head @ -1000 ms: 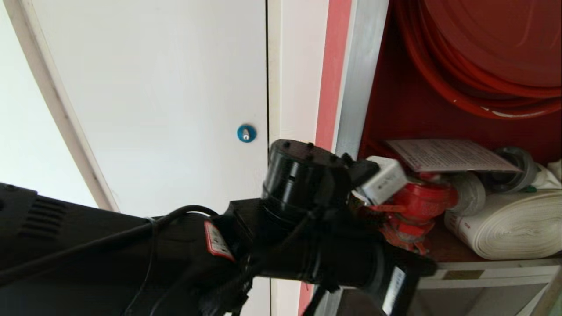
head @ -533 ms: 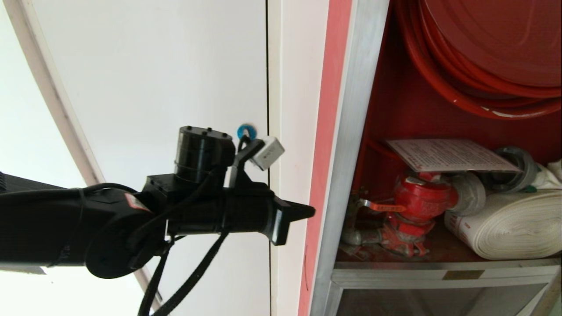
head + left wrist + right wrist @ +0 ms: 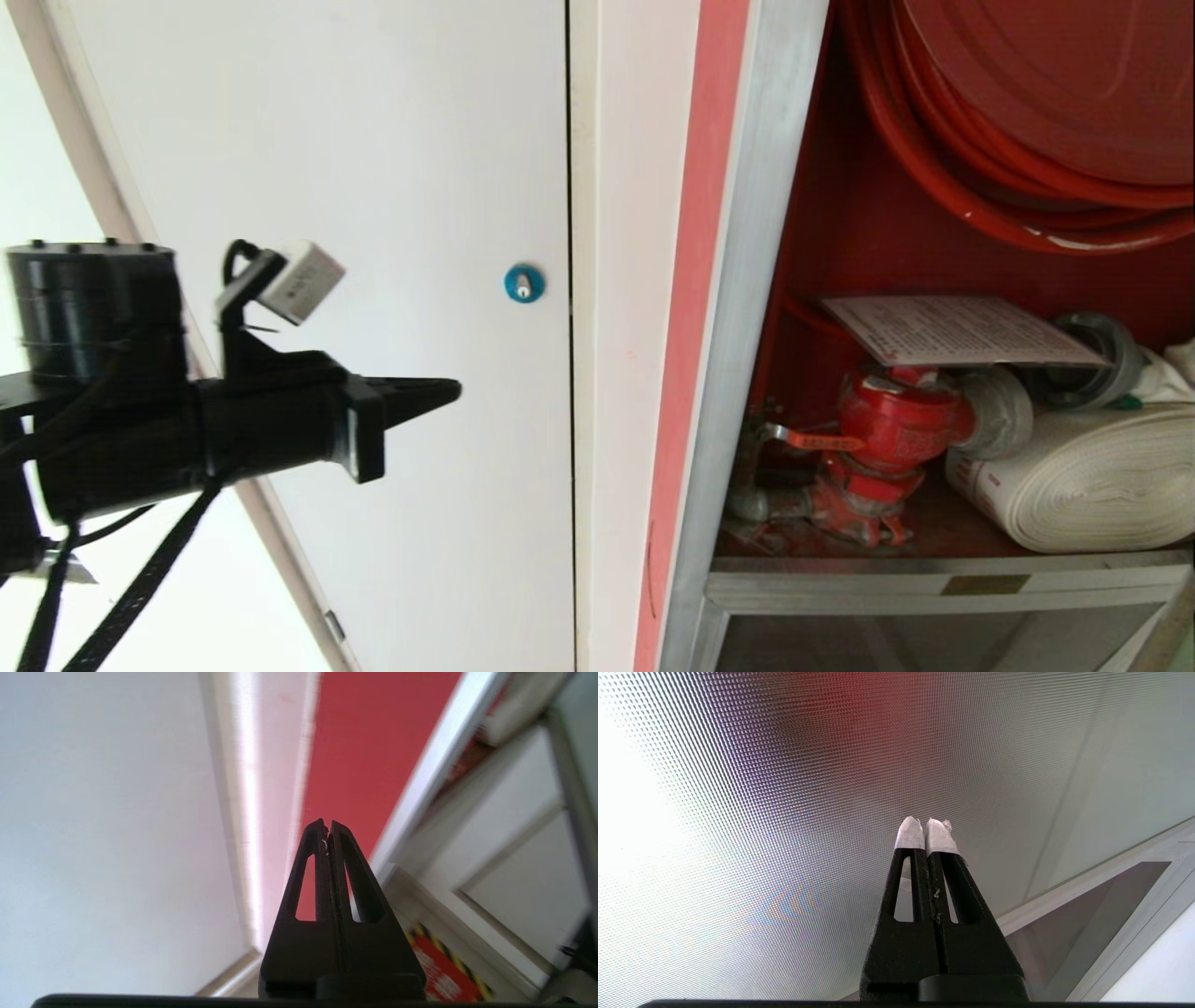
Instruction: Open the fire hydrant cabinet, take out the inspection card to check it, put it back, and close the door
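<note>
The fire hydrant cabinet (image 3: 747, 280) stands open on the right, silver-framed and red inside. The inspection card (image 3: 952, 331) lies flat on top of the red valve (image 3: 892, 420) and the white rolled hose (image 3: 1092, 485), under the red hose reel (image 3: 1027, 121). My left gripper (image 3: 456, 385) is shut and empty, level, pointing right in front of the white panel door, well left of the cabinet. In the left wrist view the left gripper (image 3: 327, 823) points at the red strip beside the frame. The right gripper (image 3: 926, 823) is shut, close to dotted tinted glass (image 3: 761, 788); I cannot tell if that is the door.
A white panel door (image 3: 373, 187) with a blue round lock (image 3: 523, 283) fills the left half. A red strip (image 3: 695, 280) runs beside the cabinet frame. A silver shelf edge (image 3: 934, 574) closes the compartment below.
My left arm has drawn back to the left, from in front of the valve to in front of the white panel door. The card has stayed lying on the valve and hose.
</note>
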